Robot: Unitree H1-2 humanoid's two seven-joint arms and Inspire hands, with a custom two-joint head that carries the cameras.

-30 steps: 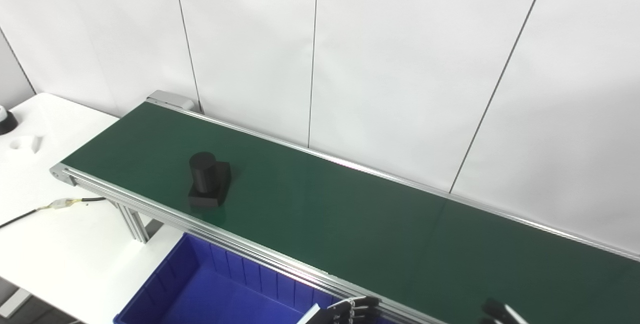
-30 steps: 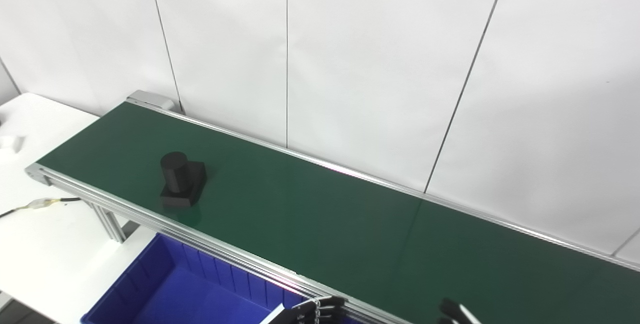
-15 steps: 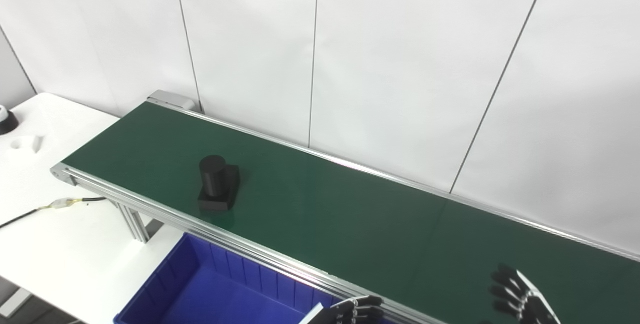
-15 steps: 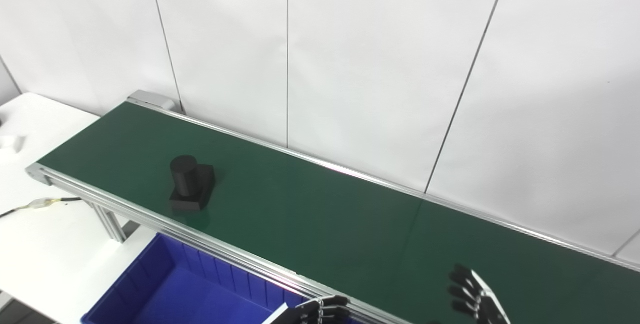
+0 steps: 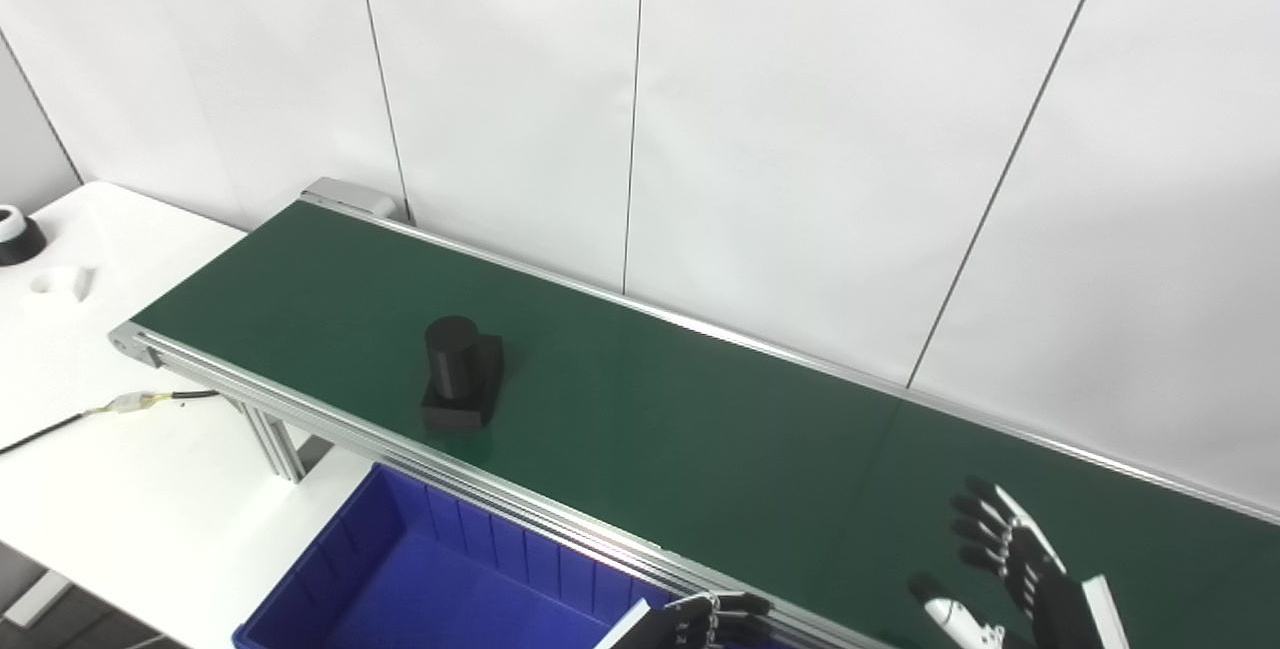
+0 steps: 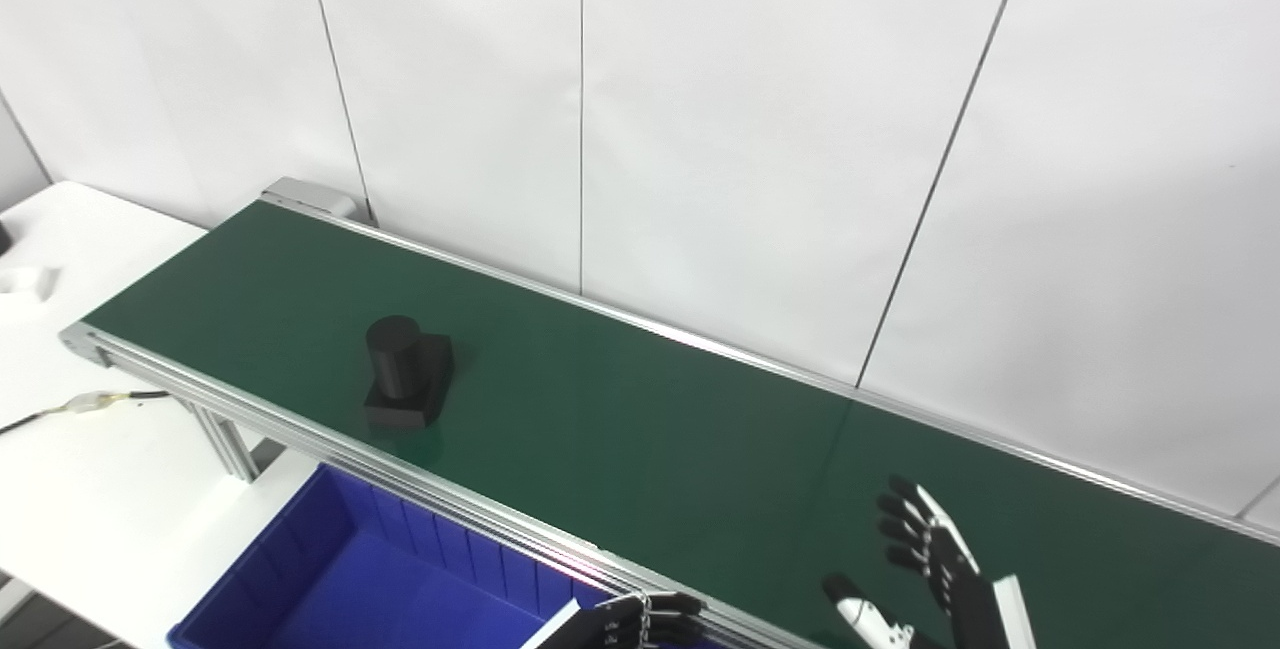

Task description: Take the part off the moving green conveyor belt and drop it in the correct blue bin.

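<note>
A black part (image 5: 460, 375), a short cylinder standing on a square base, rides on the green conveyor belt (image 5: 700, 429) toward its left end. My right hand (image 5: 1010, 569) hovers open over the belt's near right stretch, fingers spread and thumb apart, far to the right of the part. Only the curled fingers of my left hand (image 5: 710, 619) show at the bottom edge, beside the belt's near rail; whether they grip anything is hidden. A blue bin (image 5: 440, 589) sits below the belt's near rail.
A white table (image 5: 120, 469) lies left of the belt with a cable (image 5: 110, 409), a black-and-white object (image 5: 15, 234) and a small white piece (image 5: 60, 281). White wall panels stand right behind the belt. The belt's left end roller (image 5: 345, 197) is at the far left.
The black part has travelled rightward along the belt. My right hand has risen from the bottom edge over the belt with fingers spread. The view shifted slightly.
</note>
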